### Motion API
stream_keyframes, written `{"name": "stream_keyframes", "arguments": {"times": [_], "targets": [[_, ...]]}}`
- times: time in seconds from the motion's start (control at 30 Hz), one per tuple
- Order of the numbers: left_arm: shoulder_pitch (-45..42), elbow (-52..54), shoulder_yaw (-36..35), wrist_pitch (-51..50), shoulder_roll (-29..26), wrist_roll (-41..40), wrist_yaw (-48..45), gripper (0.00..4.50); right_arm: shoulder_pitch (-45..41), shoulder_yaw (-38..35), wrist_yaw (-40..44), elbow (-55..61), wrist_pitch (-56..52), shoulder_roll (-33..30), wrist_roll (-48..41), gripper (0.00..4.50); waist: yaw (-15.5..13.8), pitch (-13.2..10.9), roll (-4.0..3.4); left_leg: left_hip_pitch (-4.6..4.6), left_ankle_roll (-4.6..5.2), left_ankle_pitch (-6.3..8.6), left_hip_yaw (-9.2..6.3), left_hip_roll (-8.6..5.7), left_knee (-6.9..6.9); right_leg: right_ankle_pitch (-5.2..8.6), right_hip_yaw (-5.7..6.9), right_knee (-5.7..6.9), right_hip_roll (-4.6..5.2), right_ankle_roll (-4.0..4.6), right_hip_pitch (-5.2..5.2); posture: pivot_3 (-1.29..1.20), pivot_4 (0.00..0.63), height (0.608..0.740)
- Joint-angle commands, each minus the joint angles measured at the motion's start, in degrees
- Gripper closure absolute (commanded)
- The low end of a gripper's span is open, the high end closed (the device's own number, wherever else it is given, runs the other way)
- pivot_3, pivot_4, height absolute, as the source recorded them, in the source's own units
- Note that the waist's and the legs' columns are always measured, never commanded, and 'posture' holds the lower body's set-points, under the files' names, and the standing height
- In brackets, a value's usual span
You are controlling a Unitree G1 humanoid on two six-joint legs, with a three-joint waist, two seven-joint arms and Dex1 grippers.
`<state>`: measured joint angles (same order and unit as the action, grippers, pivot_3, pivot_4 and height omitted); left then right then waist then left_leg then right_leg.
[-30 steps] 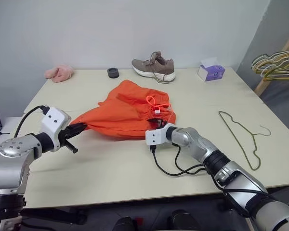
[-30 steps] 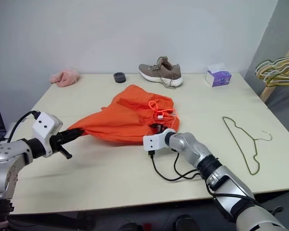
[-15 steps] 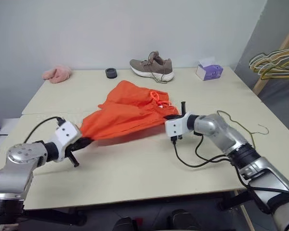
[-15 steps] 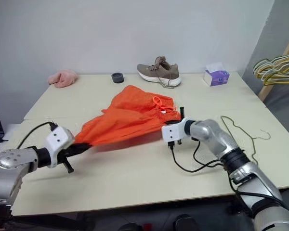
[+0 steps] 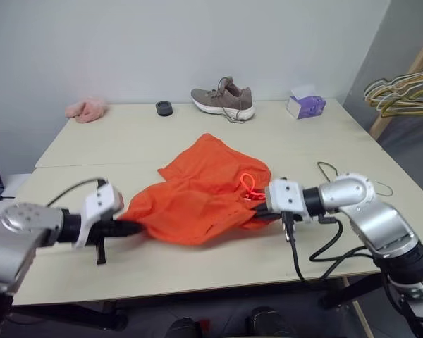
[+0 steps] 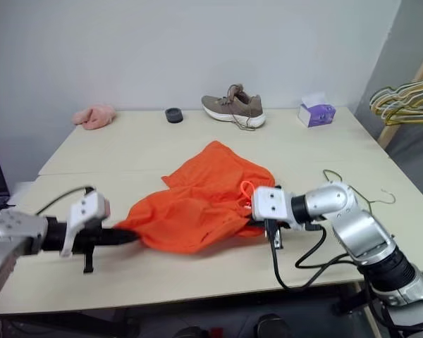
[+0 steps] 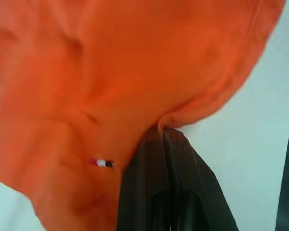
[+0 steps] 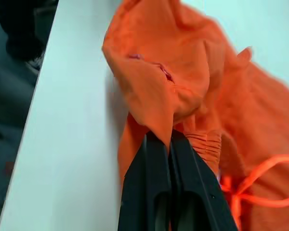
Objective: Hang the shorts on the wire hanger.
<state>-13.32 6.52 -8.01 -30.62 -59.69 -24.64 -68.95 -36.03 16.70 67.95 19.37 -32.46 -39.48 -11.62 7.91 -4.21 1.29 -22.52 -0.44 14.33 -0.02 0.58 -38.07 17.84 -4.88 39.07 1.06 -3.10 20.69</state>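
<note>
Left eye view: both grippers, left (image 5: pixel 130 227) and right (image 5: pixel 257 211), now pinch the shorts (image 5: pixel 204 193), dragged nearer than a second ago; right one was loose then.

You get even, soft room light with no glare; the tabletop (image 5: pixel 197 134) reads bright and only faint shadows sit under the shorts (image 5: pixel 204 193). In the left wrist view the fabric smears with motion blur.

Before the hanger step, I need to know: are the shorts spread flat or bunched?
Bunched. The shorts sag in crumpled folds between the left gripper and right gripper, each pinching an edge.
</note>
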Motion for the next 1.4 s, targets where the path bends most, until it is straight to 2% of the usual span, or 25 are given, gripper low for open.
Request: {"name": "stream_keyframes", "arguments": {"times": [0.03,0.1,0.13,0.23,0.3,0.33,0.47,0.6,0.67,0.73,0.8,0.83,0.87,0.93,1.0,1.07,1.1,1.2,1.3,1.33,1.4], "targets": [[-13.2,-11.2,2.3,5.9,4.1,4.7,4.8,4.5,-8.2,-1.6,-0.9,-13.9,2.1,1.1,1.5,4.48,-0.1,0.0,0.04,0.08,0.06,-0.05,0.0,-0.04,-0.03,-0.05,0.02,-0.02,-0.02,-0.07,-0.12,-0.12,0.012,0.74],[-22.0,-21.7,5.4,11.3,8.0,9.9,8.5,4.5,-15.6,0.1,-4.3,-30.2,9.0,3.4,6.5,4.48,0.2,0.1,0.06,0.2,0.14,-0.12,0.05,-0.11,-0.04,-0.2,-0.01,-0.09,-0.07,-0.08,-0.24,-0.12,0.006,0.74],[-27.7,-28.9,6.5,14.4,10.8,13.0,12.4,4.5,-20.7,1.4,-7.8,-40.4,14.8,5.1,10.3,4.48,0.3,0.1,0.07,0.49,0.14,-0.13,0.16,-0.18,-0.06,-0.29,-0.1,-0.1,-0.15,-0.02,-0.47,-0.12,0.001,0.74],[-42.4,-47.8,8.3,23.1,16.7,20.0,23.8,4.5,-34.8,4.4,-18.7,-65.2,29.7,10.6,19.1,4.48,1.0,0.1,0.11,0.5,0.17,-0.15,0.31,-0.3,-0.05,-0.38,-0.29,-0.14,-0.09,-0.18,-0.41,-0.12,0.0,0.74],[-53.7,-60.9,8.6,28.6,19.2,23.8,33.4,4.5,-45.6,6.8,-29.7,-79.0,38.2,14.3,25.3,4.48,1.8,0.1,0.13,0.05,0.11,-0.2,0.25,-0.38,-0.06,-0.55,-0.34,-0.04,-0.02,-0.29,-0.25,-0.12,0.0,0.74],[-58.9,-65.8,8.7,30.8,19.7,25.3,37.5,4.5,-50.3,7.9,-35.2,-83.8,41.3,15.8,28.0,4.48,2.2,0.1,0.15,-0.46,0.01,-0.26,0.2,-0.39,-0.07,-0.6,-0.38,0.06,0.18,-0.35,0.34,-0.12,0.0,0.74],[-75.4,-75.3,9.9,39.7,18.0,30.6,47.3,4.5,-64.1,11.4,-54.3,-92.1,51.8,17.8,37.2,4.48,4.0,0.2,0.28,-2.82,-0.86,-0.79,0.2,-0.4,0.12,-0.63,-0.39,1.0,0.38,-0.44,3.21,-0.11,0.0,0.74],[-82.5,-74.5,18.1,52.7,13.9,42.7,53.0,4.5,-68.6,11.7,-64.4,-93.2,59.5,17.3,41.6,4.48,5.1,0.3,0.23,-3.1,-1.0,-0.76,0.29,-0.28,0.92,-0.62,-0.09,1.43,0.44,-0.43,4.24,-0.11,0.0,0.74],[-83.2,-73.8,21.5,57.1,12.1,47.6,55.5,4.5,-68.4,11.5,-66.8,-93.3,62.0,17.0,42.7,4.48,5.0,0.3,0.18,-3.06,-1.01,-0.76,0.29,-0.25,1.18,-0.61,-0.05,1.46,0.41,-0.42,4.33,-0.1,0.0,0.74],[-80.5,-70.0,25.7,61.4,9.0,53.5,56.0,4.5,-64.4,12.4,-68.9,-92.1,66.8,16.6,44.4,4.48,4.9,0.3,0.18,-3.07,-1.08,-0.81,0.36,-0.26,1.17,-0.57,-0.12,1.48,0.39,-0.42,4.32,-0.09,0.0,0.74],[-71.8,-66.4,27.2,61.1,7.3,53.2,47.6,4.5,-56.0,14.0,-67.8,-90.9,71.4,17.0,45.8,4.48,4.9,0.4,0.13,-3.04,-1.1,-0.91,0.45,-0.27,1.06,-0.55,-0.24,1.31,0.33,-0.39,4.13,-0.08,0.0,0.74],[-67.9,-64.8,26.5,60.0,7.0,51.6,44.4,4.5,-53.0,14.6,-67.0,-90.5,72.7,17.3,46.5,4.48,4.7,0.4,0.14,-2.6,-1.06,-1.01,0.48,-0.29,1.11,-0.52,-0.25,0.92,0.28,-0.35,3.5,-0.08,0.0,0.74],[-62.3,-62.1,25.4,56.8,6.9,48.7,39.0,4.5,-49.4,15.3,-66.1,-90.1,74.0,17.7,47.0,4.48,4.7,0.4,0.14,-1.89,-0.76,-0.86,0.58,-0.35,1.06,-0.41,-0.22,0.73,0.15,-0.2,2.7,-0.09,0.0,0.74],[-43.8,-49.5,21.2,44.6,7.1,37.4,26.3,4.5,-41.1,18.1,-65.8,-88.4,77.0,17.8,49.5,4.48,4.9,0.5,-0.03,-1.26,-0.51,-1.01,0.68,-0.58,1.1,-0.43,-0.33,0.93,0.15,-0.17,2.19,-0.09,0.0,0.74],[-28.3,-36.2,18.0,33.4,6.2,29.7,18.9,4.5,-35.1,19.2,-64.3,-86.7,79.0,17.8,50.2,4.48,5.9,0.5,-0.06,-0.45,-0.4,-1.1,0.68,-0.67,1.07,-0.47,-0.47,1.01,0.18,-0.1,1.38,-0.08,0.0,0.74],[-16.1,-26.8,15.9,25.0,4.3,26.3,15.0,4.5,-30.2,19.7,-61.5,-83.7,81.5,17.3,50.0,4.48,6.5,0.4,0.29,-0.34,-0.39,-1.17,0.52,-0.65,0.86,-0.53,-0.42,1.23,0.2,-0.05,1.27,-0.07,0.0,0.74],[-11.1,-22.3,14.7,20.4,3.5,24.0,13.1,4.5,-27.7,20.0,-59.4,-81.7,83.1,16.7,49.7,4.48,6.6,0.3,0.38,-0.63,-0.48,-1.24,0.37,-0.62,0.71,-0.57,-0.42,1.52,0.22,-0.05,1.6,-0.07,0.0,0.74],[-1.9,-11.8,12.4,11.3,1.6,19.3,9.0,4.5,-21.8,19.6,-50.8,-75.4,85.8,14.8,46.5,4.48,6.0,0.4,0.48,-1.11,-0.62,-1.18,-0.19,-0.17,0.08,-0.56,0.12,1.73,0.19,-0.04,1.71,-0.08,0.0,0.74],[2.3,-5.5,11.3,6.0,-0.1,16.6,6.7,4.5,-16.8,18.8,-39.3,-68.2,84.8,12.5,40.4,4.48,4.5,0.4,0.43,-0.76,-0.66,-1.15,-0.66,-0.15,0.14,-0.49,0.68,1.67,0.15,0.05,1.15,-0.08,0.0,0.74],[3.2,-3.9,11.1,5.0,-0.5,16.1,6.0,4.5,-15.6,18.6,-36.1,-65.9,83.9,11.7,38.6,4.48,4.0,0.4,0.41,-0.39,-0.66,-1.14,-0.79,-0.15,0.19,-0.44,0.8,1.54,0.12,0.12,0.67,-0.08,0.0,0.74],[6.4,1.0,10.9,2.6,-1.8,13.8,3.1,4.5,-11.1,18.3,-25.9,-57.7,79.5,8.3,31.1,4.48,3.0,0.4,0.41,0.02,-0.68,-1.12,-0.9,-0.15,0.23,-0.32,0.94,1.41,0.07,0.33,0.14,-0.08,0.0,0.74]]}}
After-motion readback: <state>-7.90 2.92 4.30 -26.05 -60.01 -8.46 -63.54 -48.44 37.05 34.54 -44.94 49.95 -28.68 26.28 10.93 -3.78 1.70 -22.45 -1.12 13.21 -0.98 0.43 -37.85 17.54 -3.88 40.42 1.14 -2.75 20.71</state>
